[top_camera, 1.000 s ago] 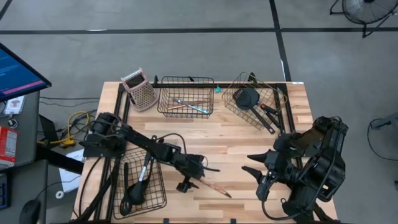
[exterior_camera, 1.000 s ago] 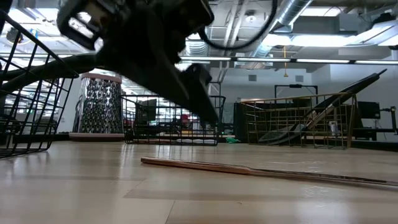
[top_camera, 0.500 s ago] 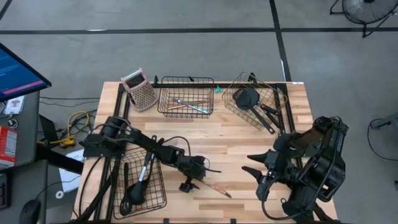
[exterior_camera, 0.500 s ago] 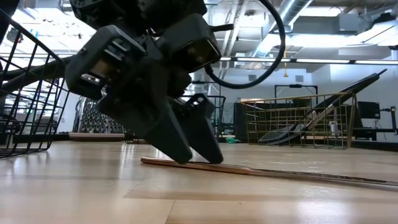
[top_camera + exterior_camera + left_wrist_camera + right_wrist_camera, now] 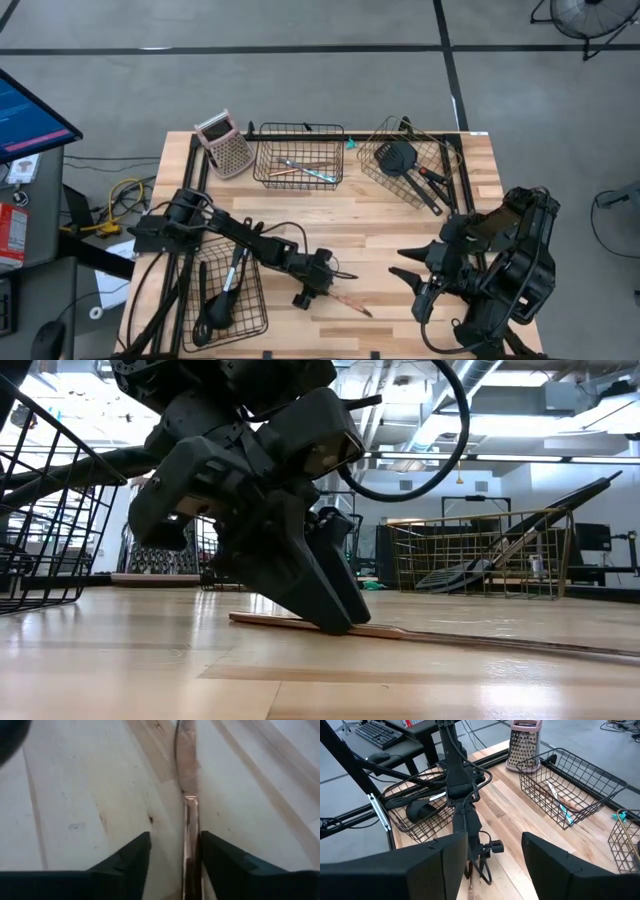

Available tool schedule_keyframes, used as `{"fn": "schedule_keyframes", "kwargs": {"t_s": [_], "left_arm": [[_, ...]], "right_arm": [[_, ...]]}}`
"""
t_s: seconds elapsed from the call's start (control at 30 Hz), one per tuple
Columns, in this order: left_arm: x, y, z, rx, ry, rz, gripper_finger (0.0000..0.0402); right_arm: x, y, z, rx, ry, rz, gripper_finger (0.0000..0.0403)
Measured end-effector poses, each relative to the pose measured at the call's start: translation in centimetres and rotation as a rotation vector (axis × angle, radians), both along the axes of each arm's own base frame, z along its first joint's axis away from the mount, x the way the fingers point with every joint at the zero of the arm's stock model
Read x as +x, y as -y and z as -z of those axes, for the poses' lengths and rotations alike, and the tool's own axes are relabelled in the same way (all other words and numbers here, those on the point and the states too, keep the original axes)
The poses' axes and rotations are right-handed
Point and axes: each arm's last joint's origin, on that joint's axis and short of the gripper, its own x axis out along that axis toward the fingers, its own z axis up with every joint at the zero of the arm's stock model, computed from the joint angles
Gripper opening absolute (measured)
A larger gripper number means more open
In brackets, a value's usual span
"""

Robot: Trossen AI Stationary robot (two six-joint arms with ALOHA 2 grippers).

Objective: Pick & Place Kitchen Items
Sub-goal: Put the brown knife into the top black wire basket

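Observation:
A slim copper-coloured metal knife lies flat on the table near the front middle; it also shows in the low view. My left gripper is down at its left end, fingertips at table height. It is open, with the utensil's shaft running between the two fingers, close beside one of them. My right gripper is open and empty, held above the table's right front. My left gripper comes at the utensil slanting down from the table's left, one finger on either side of the shaft. The shaft lies right beside one finger; I cannot tell whether they touch. The utensil lies flat on the table.
A wire basket with black utensils stands at the near left. A dark basket with a few utensils stands at the far middle, and a tilted one with a black spatula at the far right. A pink-topped grater stands at the far left.
My left gripper has gone down and a little toward the table's right edge, onto the copper-coloured metal knife, until its fingertips reach the table around the shaft. The utensil has stayed where it was.

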Motion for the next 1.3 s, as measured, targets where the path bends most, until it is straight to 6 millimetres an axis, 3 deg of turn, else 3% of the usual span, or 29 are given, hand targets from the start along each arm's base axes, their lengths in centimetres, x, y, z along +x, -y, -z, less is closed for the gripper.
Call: {"fn": "schedule_keyframes", "kwargs": {"t_s": [0.4,0.53,0.8,1.0,1.17,1.3], "left_arm": [[0.1,-0.3,0.0,0.032,0.013,-0.004,0.0019],[0.3,-1.1,-0.3,-0.014,0.000,-0.061,0.0009],[0.1,-4.2,-3.3,0.022,0.018,-0.196,0.0002],[0.3,-6.1,-4.2,0.013,0.019,-0.239,0.0003],[0.5,-6.5,-4.1,-0.002,0.020,-0.239,0.0001],[0.5,-6.5,-4.1,-0.005,0.019,-0.234,0.0001]], "right_arm": [[0.0,0.0,0.0,0.000,0.000,0.000,0.0186],[-0.1,-0.1,0.0,0.000,0.000,-0.006,0.0186],[-0.2,-0.4,0.7,0.107,-0.090,-0.025,0.0173],[0.4,-1.0,5.5,0.137,-0.246,0.058,0.0153],[1.4,-0.4,10.5,0.116,-0.360,0.162,0.0145],[2.3,0.5,13.4,0.091,-0.468,0.177,0.0151]]}}
